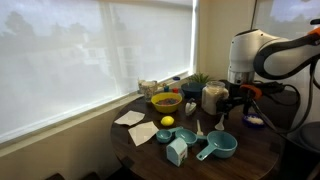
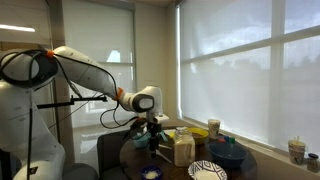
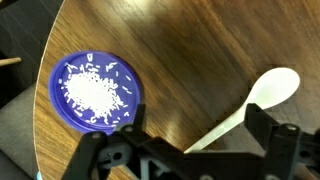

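Observation:
In the wrist view my gripper (image 3: pixel 195 128) points down over the dark wooden round table (image 3: pixel 190 60). Its two black fingers stand wide apart. A white plastic spoon (image 3: pixel 270 90) lies slanted between them, its handle running in under the gripper body. No finger visibly presses on it. A blue plate of white grains (image 3: pixel 93 90) lies to the left of the fingers. In both exterior views the gripper (image 1: pixel 237 100) (image 2: pixel 152 125) hangs low over the table's edge.
On the table stand a yellow bowl (image 1: pixel 166 100), a lemon (image 1: pixel 167 121), white napkins (image 1: pixel 143 133), teal measuring cups (image 1: pixel 220 147), a light blue carton (image 1: pixel 177 150) and a jar (image 1: pixel 213 97). A window with blinds (image 1: pixel 80 55) backs the table.

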